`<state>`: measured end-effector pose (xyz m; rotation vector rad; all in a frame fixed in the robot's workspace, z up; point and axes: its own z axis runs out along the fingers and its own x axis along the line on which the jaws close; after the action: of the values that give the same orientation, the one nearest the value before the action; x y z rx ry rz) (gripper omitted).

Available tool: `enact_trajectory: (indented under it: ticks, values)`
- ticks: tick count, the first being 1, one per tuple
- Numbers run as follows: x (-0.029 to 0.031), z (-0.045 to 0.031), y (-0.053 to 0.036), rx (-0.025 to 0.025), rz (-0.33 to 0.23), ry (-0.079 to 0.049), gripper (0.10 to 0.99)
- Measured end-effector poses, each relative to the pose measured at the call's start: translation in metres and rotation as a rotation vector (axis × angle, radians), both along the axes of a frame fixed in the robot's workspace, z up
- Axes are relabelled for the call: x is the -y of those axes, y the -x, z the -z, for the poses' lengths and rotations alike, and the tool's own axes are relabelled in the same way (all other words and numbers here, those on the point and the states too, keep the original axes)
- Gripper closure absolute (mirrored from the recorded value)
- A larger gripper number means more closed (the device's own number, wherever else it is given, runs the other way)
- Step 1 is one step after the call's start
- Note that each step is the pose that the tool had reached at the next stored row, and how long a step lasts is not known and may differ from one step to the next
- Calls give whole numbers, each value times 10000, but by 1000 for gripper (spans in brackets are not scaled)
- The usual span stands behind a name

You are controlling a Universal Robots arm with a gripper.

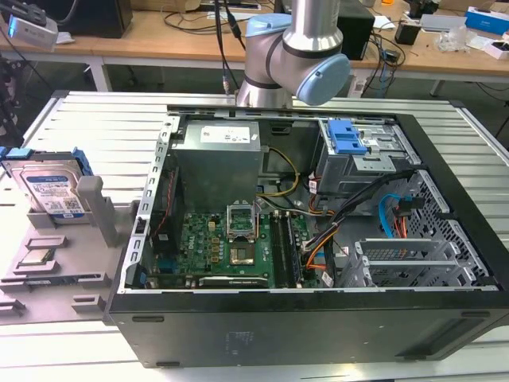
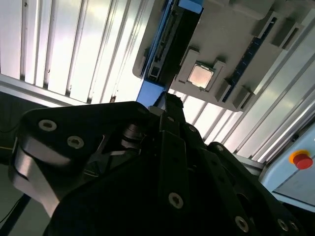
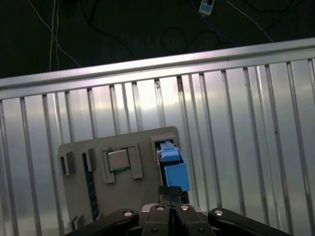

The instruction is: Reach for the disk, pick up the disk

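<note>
in the exterior view, the disk (image 1: 49,191) stands on edge in a grey holder (image 1: 87,274) at the exterior view's left, beside the open computer case (image 1: 318,326). in the first wrist view, the gripper (image 3: 170,191) hangs over the disk's blue edge, fingers pressed together, gripping nothing. in the second wrist view, a cpu chip (image 2: 201,75) sits in the holder just beside the disk.

Ribbed metal table (image 1: 103,119), grey holder tray (image 1: 79,269), open computer case (image 1: 318,334)

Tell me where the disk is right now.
The disk stands propped in the grey holder tray at the exterior view's left, just beyond the CPU chip, beside the open computer case.
</note>
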<state>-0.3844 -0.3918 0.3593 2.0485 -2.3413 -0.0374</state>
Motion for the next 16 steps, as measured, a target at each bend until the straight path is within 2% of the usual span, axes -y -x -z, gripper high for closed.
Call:
enact_trajectory:
  ticks: [4, 8, 9, 10, 12, 14, 15, 16]
  values:
    - [0, 0, 0, 0, 5, 0, 973]
    - [0, 0, 0, 0, 12, 0, 729]
    - [0, 0, 0, 0, 14, 0, 729]
    - [0, 0, 0, 1, 17, 0, 608]
    - [0, 0, 0, 0, 19, 0, 490]
    - [0, 0, 0, 0, 23, 0, 490]
    - [0, 0, 0, 1, 24, 0, 424]
    - [0, 1, 0, 0, 24, 0, 424]
